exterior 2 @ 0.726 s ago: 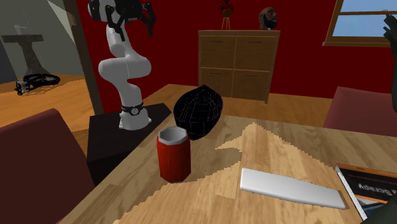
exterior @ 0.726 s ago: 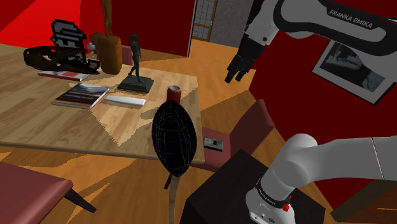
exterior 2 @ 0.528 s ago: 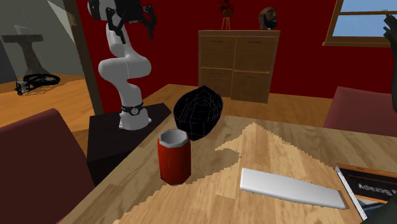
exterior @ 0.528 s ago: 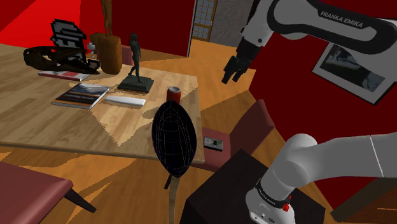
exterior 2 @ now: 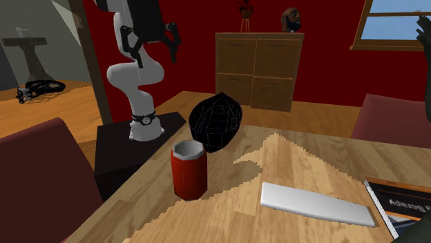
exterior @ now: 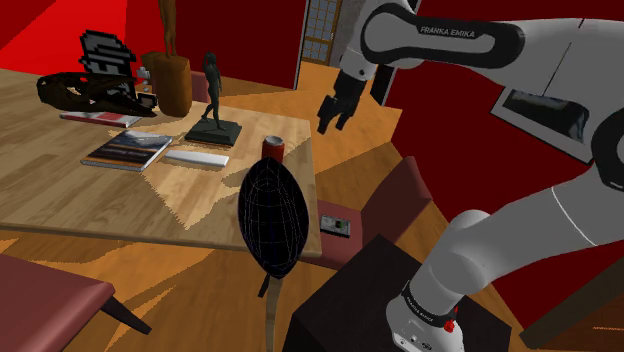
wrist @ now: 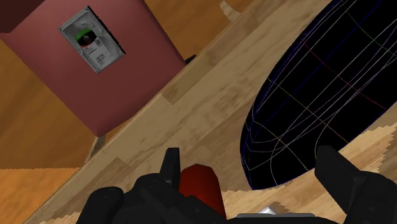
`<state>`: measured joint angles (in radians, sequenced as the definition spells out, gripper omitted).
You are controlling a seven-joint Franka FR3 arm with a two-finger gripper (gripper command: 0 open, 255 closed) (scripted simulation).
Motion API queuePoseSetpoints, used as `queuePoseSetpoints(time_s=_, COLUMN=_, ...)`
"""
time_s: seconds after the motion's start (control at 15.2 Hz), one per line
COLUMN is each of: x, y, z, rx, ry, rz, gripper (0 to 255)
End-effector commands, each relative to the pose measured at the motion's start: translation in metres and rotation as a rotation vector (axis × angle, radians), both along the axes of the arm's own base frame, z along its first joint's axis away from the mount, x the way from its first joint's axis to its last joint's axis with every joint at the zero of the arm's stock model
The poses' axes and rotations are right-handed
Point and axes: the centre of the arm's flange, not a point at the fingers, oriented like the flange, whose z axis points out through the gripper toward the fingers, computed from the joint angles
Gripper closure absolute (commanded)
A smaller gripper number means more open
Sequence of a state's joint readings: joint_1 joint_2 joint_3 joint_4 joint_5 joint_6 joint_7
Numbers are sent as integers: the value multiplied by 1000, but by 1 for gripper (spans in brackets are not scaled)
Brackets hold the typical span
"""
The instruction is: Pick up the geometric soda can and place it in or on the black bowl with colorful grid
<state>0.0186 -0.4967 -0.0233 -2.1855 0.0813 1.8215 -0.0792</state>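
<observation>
A red soda can (exterior: pixel 273 148) stands upright on the wooden table (exterior: pixel 110 195) near its corner, and it looks faceted in the second exterior view (exterior 2: pixel 188 168). Beside it a black bowl with thin coloured grid lines (exterior: pixel 272 215) stands tipped up on its rim at the table's edge. My black gripper (exterior: pixel 335 110) hangs open in the air, above the can and to the shoulder view's right of it. Through the wrist view, the can (wrist: pixel 200 184) and the bowl (wrist: pixel 318 95) lie below the spread fingers (wrist: pixel 170 165). Nothing is held.
On the table stand a dark figurine (exterior: pixel 212 100), a brown vase (exterior: pixel 170 82), a book (exterior: pixel 127 148) and a flat white slab (exterior: pixel 197 158). A maroon chair (exterior: pixel 390 200) with a small green-topped drive (exterior: pixel 334 224) sits between table and stand (exterior: pixel 370 290).
The arm has swung toward the shoulder view's left, carrying the gripper from over the floor to near the table's corner. Its fingers stayed open. Can and bowl have not moved.
</observation>
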Motion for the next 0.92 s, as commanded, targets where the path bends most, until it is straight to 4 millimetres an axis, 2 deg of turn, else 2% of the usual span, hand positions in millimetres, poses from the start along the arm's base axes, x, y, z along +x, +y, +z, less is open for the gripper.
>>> queuePoseSetpoints(time_s=0.0, x=25, y=0, z=-10, rx=-9, ry=10, rz=5, gripper=0)
queuePoseSetpoints(time_s=0.86, x=184, y=2, z=-95, rx=-63, ry=81, rz=36, gripper=0)
